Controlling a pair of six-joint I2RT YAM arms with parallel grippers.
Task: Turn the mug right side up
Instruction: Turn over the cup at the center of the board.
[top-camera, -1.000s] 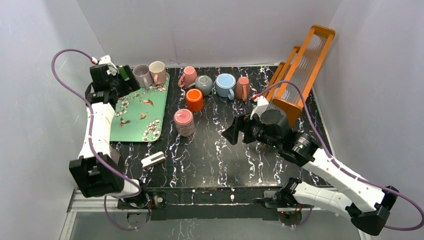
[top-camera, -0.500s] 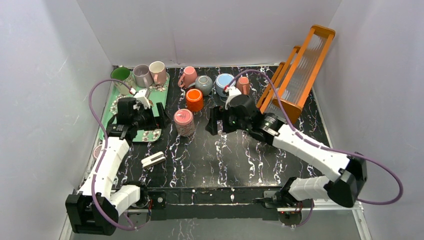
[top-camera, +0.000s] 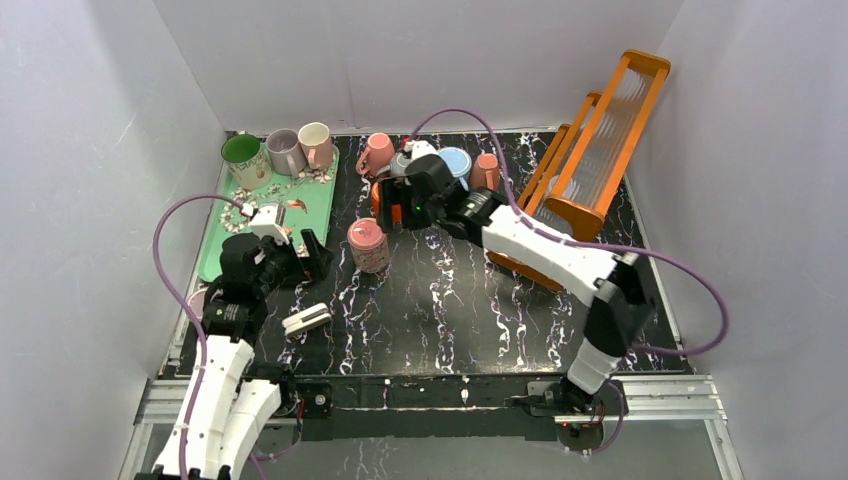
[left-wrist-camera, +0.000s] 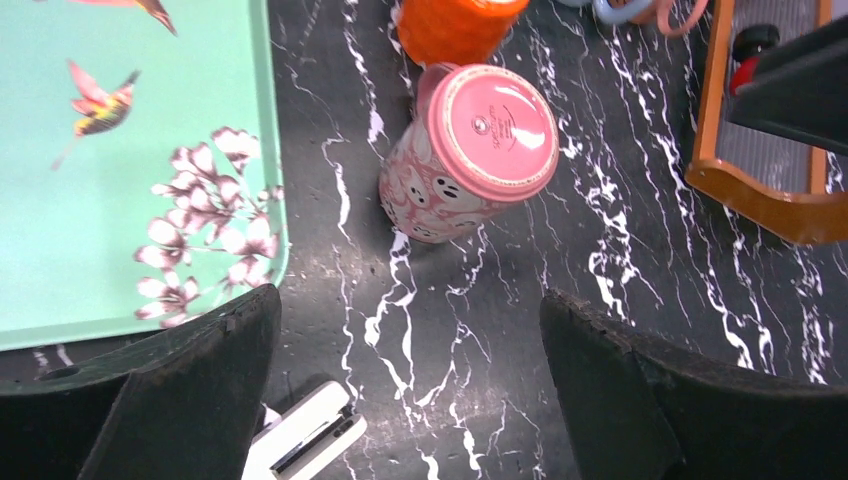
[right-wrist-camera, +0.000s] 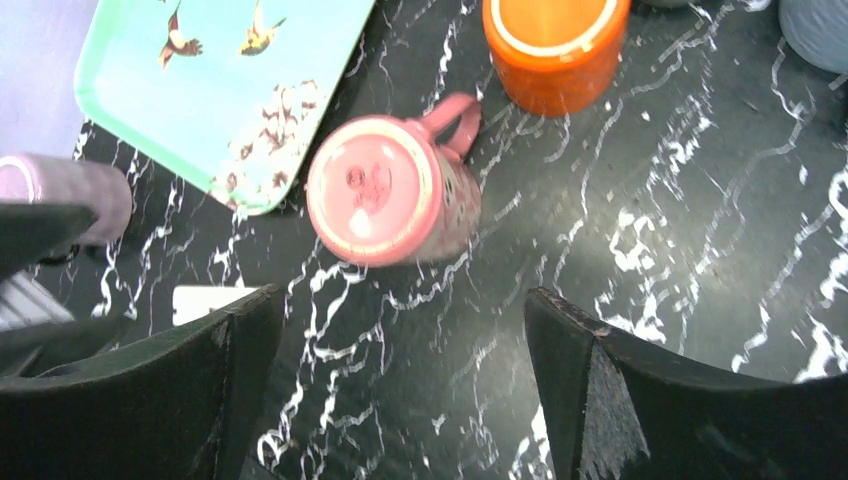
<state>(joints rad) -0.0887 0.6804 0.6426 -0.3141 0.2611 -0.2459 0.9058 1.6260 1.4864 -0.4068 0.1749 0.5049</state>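
Note:
A pink patterned mug (top-camera: 368, 245) stands upside down on the black marble table, base up. It also shows in the left wrist view (left-wrist-camera: 470, 150) and the right wrist view (right-wrist-camera: 385, 190), its handle toward the orange mug. My left gripper (top-camera: 312, 258) is open and empty just left of the mug, above the table (left-wrist-camera: 410, 305). My right gripper (top-camera: 392, 205) is open and empty, just behind the mug and over the orange mug (right-wrist-camera: 400, 300). Neither gripper touches the pink mug.
An orange mug (right-wrist-camera: 555, 50) stands right behind the pink one. A green bird tray (top-camera: 270, 235) on the left holds three upright mugs at its far end. More mugs (top-camera: 455, 160) stand at the back. An orange rack (top-camera: 600, 130) leans at right. A white object (top-camera: 306, 319) lies near left.
My right arm has swung left from the table's middle to above the orange mug. My left arm has come from the tray's far end toward the near side, beside the pink mug.

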